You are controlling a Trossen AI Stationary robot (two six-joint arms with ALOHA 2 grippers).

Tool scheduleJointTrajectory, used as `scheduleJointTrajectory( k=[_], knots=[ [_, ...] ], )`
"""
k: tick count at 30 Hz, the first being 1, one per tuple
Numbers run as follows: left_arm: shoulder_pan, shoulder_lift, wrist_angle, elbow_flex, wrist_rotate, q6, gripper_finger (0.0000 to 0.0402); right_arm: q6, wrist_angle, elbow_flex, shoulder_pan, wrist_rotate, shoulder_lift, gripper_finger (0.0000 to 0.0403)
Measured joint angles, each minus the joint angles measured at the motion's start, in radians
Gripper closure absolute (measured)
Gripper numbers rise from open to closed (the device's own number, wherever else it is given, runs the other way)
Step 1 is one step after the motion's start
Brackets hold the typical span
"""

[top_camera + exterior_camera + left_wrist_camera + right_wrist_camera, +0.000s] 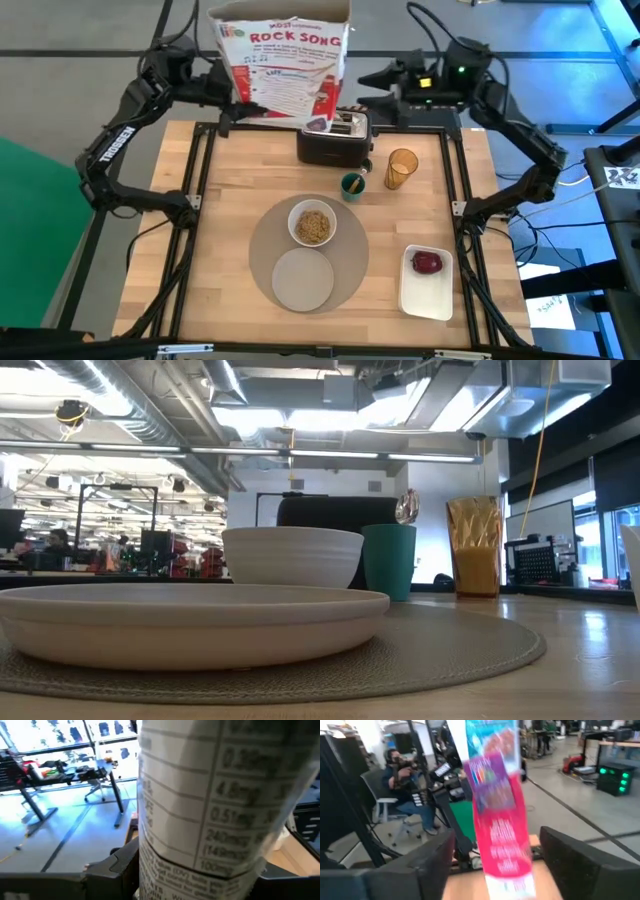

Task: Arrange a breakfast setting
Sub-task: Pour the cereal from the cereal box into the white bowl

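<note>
My left gripper (232,97) is shut on a tall cereal box (285,62), held about upright above the table's far edge, over the black toaster (335,138). The box covers the middle and right of the left wrist view (210,805). My right gripper (366,82) is open just right of the box; in its wrist view the box's narrow side (497,815) shows between the spread fingers, farther off. On the round placemat (345,262) stand a white bowl (312,224) with cereal and a small plate (303,278). An amber cup (401,168) stands far right. A red apple (427,262) lies on the white tray (425,298). No bagel shows. My left gripper pinches the cereal box between its two fingers (117,865), one on each broad face, at the box's left narrow side (200,845) in its lower half. The fingers come level from the table's left. The box is lifted clear of the table.
A small teal cup (352,185) with a utensil in it stands between the toaster and the bowl. In the low view the plate (190,620), bowl (292,555), teal cup (390,560) and amber cup (475,545) stand in a row. Bare wood lies left of the placemat.
</note>
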Motion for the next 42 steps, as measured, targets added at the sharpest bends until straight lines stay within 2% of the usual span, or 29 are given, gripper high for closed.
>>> scheduleJointTrajectory(
  k=[4,6,10,12,14,19,22,26,30,32,34,36,40,42],
  knots=[
    [-0.046,0.05,-0.002,0.0,-0.026,0.0,0.0211,0.002,0.094,-0.004,0.024,-0.019,0.042,0.0057],
    [-0.071,0.072,0.002,0.0,-0.033,0.0,0.0211,0.008,0.12,-0.004,0.039,0.014,0.061,0.0037],
    [-0.117,0.11,0.048,0.0,-0.03,-0.001,0.0211,0.036,0.109,-0.004,0.042,0.069,0.095,0.0037],
    [-0.138,0.123,0.053,0.0,-0.045,-0.011,0.0211,0.053,0.099,-0.004,0.038,0.066,0.104,0.0068],
    [-0.144,0.128,0.069,0.0,-0.09,-0.029,0.0211,0.051,0.087,-0.003,0.038,0.066,0.104,0.0127],
    [-0.148,0.128,0.068,0.0,-0.184,-0.204,0.018,-0.017,0.041,-0.002,0.038,0.066,0.105,0.0339],
    [-0.147,0.127,0.14,-0.001,-0.213,-0.294,0.0146,-0.083,-0.026,-0.002,0.038,0.085,0.105,0.034],
    [-0.146,0.099,0.272,0.001,-0.212,-0.325,0.0109,-0.128,-0.114,-0.009,0.039,0.074,0.14,0.034],
    [-0.147,0.09,0.309,0.002,-0.238,-0.327,0.0104,-0.139,-0.128,-0.008,0.038,0.054,0.144,0.034],
    [-0.147,0.089,0.275,0.002,-0.278,-0.327,0.0123,-0.141,-0.12,-0.007,0.041,0.058,0.147,0.034],
    [-0.146,0.088,0.24,0.002,-0.321,-0.315,0.016,-0.139,-0.117,-0.007,0.04,0.05,0.15,0.034],
    [-0.146,0.089,0.232,0.002,-0.355,-0.316,0.0212,-0.144,-0.116,-0.007,0.038,0.057,0.151,0.034],
    [-0.137,0.087,0.232,0.002,-0.349,-0.29,0.0352,-0.137,-0.124,-0.007,0.038,0.082,0.15,0.0337],
    [-0.117,0.083,0.222,0.002,-0.347,-0.291,0.0385,-0.117,-0.127,-0.006,0.038,0.093,0.15,0.0299]
  ],
)
